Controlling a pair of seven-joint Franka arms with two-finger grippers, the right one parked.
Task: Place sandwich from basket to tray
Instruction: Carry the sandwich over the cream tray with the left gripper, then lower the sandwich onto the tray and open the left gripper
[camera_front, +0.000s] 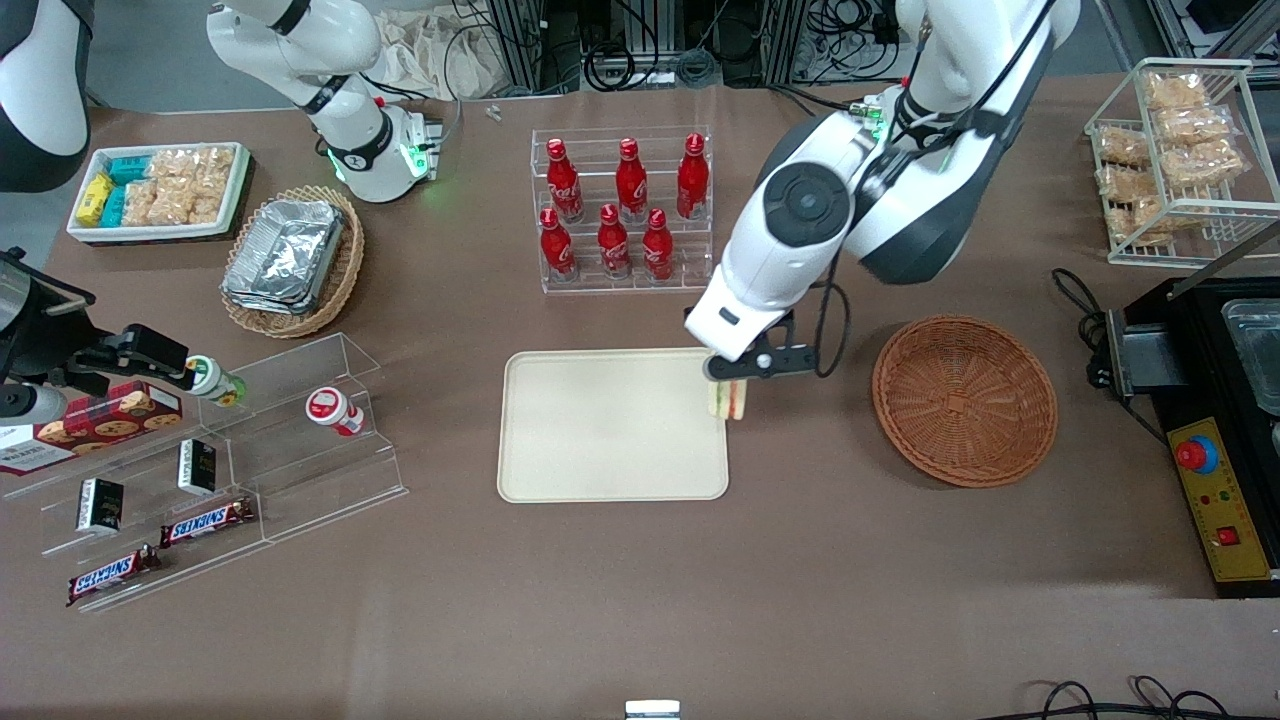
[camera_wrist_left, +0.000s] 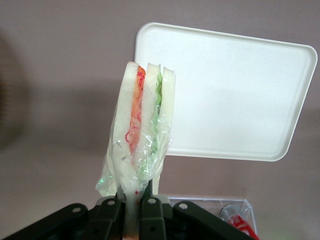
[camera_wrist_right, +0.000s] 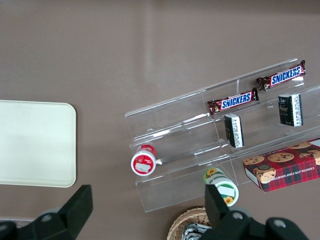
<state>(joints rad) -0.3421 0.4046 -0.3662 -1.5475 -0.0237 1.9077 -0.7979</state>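
Observation:
My left gripper (camera_front: 733, 385) (camera_wrist_left: 133, 202) is shut on the sandwich (camera_front: 730, 399) (camera_wrist_left: 142, 125), a wrapped wedge of pale bread with green and orange-red filling. It hangs in the air over the edge of the cream tray (camera_front: 610, 425) (camera_wrist_left: 235, 95) that faces the basket. The round reddish-brown wicker basket (camera_front: 964, 399) sits on the table toward the working arm's end, with nothing in it. The tray (camera_wrist_right: 35, 142) is bare.
A clear rack of red bottles (camera_front: 622, 210) stands farther from the front camera than the tray. A tan wicker basket with foil containers (camera_front: 290, 258) and clear stepped shelves with snacks (camera_front: 215, 470) lie toward the parked arm's end. A black control box (camera_front: 1215, 430) sits beside the basket.

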